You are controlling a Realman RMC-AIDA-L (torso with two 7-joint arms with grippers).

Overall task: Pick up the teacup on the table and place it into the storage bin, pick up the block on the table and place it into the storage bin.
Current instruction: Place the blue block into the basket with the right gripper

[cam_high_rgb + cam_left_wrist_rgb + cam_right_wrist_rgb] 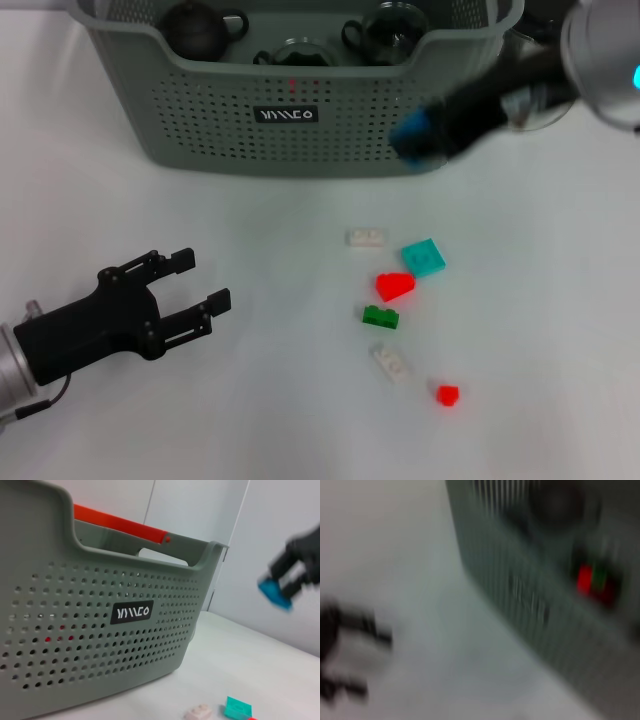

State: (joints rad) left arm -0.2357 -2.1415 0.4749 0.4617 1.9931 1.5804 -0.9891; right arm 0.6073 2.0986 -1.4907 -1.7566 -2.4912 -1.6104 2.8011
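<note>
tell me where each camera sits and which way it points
Head view: on the robot's head, looking down at the table, the storage bin and loose blocks; left end effector open low on the left, right end effector carrying a blue block near the bin.
Left wrist view: low over the table, facing the bin's label side; the right end effector shows farther off.
Right wrist view: moving, looks down on the bin and the left end effector.
All three share the bin.

Storage bin [200,110] at table's [280,400] rear, blocks [395,300] before it, perhaps teaware inside
</note>
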